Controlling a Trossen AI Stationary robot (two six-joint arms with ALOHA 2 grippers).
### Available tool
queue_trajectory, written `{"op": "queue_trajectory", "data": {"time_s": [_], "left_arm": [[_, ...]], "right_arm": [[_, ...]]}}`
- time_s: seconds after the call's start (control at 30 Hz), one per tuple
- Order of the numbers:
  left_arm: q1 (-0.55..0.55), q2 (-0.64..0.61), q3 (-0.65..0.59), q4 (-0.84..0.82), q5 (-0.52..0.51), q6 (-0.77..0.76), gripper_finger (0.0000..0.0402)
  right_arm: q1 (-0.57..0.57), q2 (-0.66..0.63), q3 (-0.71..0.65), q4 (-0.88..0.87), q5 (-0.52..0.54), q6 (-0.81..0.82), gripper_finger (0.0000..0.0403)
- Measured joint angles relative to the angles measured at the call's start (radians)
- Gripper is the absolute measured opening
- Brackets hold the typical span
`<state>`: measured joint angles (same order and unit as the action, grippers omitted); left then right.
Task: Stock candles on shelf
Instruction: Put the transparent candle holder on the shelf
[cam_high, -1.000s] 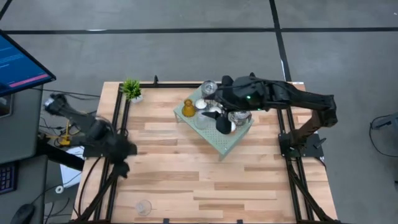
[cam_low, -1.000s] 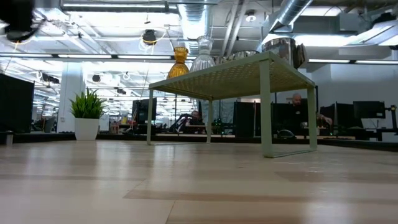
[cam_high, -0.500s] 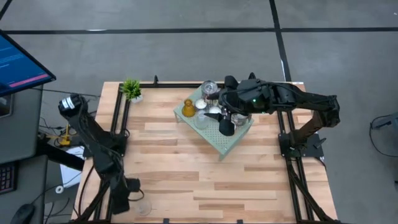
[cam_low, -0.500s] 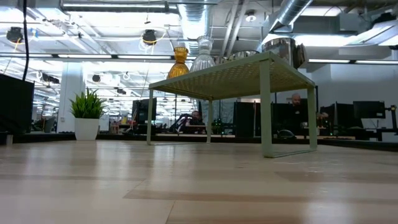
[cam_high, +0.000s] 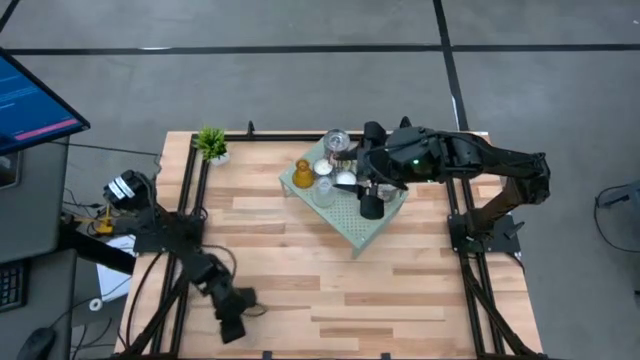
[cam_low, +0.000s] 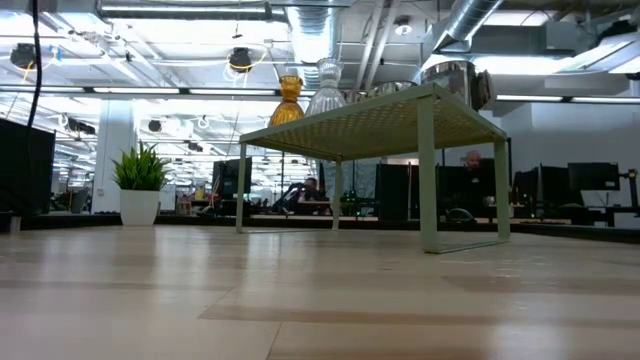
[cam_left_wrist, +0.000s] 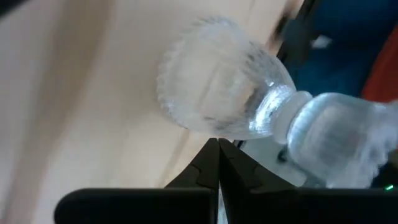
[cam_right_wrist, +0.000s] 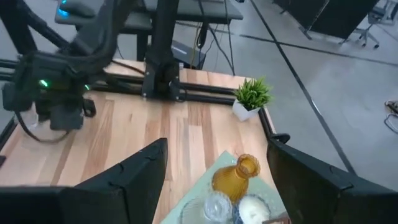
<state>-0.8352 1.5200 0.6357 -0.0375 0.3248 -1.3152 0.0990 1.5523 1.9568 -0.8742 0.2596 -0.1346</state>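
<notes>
The left gripper (cam_high: 231, 327) hangs over the desk's (cam_high: 300, 280) near left corner with its jaws pressed together, holding nothing. A clear glass candle holder (cam_left_wrist: 249, 112) stands just beyond their tips, upright; whether the tips touch it cannot be told.

The right gripper (cam_right_wrist: 217, 186) hovers above the mint-green shelf (cam_high: 372, 228) at the far middle of the desk, jaws spread wide and empty. Below and ahead of them on the shelf stand an amber glass candle holder (cam_right_wrist: 236, 175), a clear glass holder (cam_right_wrist: 216, 204) and a white candle (cam_right_wrist: 251, 208). A silver tin (cam_high: 337, 141) sits on the shelf's far edge. A small potted plant (cam_high: 212, 144) stands at the desk's far left.
</notes>
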Motion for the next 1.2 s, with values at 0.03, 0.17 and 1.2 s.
{"op": "queue_trajectory", "data": {"time_s": [0.03,0.17,1.2], "left_arm": [[0.033,0.005,0.0,0.02,-0.003,0.021,0.0002],[0.181,0.014,0.0,0.068,-0.003,0.108,0.0002],[0.252,0.093,0.012,0.478,0.367,0.023,0.0002]], "right_arm": [[0.002,-0.004,0.001,-0.003,0.0,-0.004,0.0266],[0.005,-0.02,0.001,-0.05,0.0,-0.007,0.0266],[0.006,-0.085,0.001,-0.192,0.0,-0.033,0.0266]]}}
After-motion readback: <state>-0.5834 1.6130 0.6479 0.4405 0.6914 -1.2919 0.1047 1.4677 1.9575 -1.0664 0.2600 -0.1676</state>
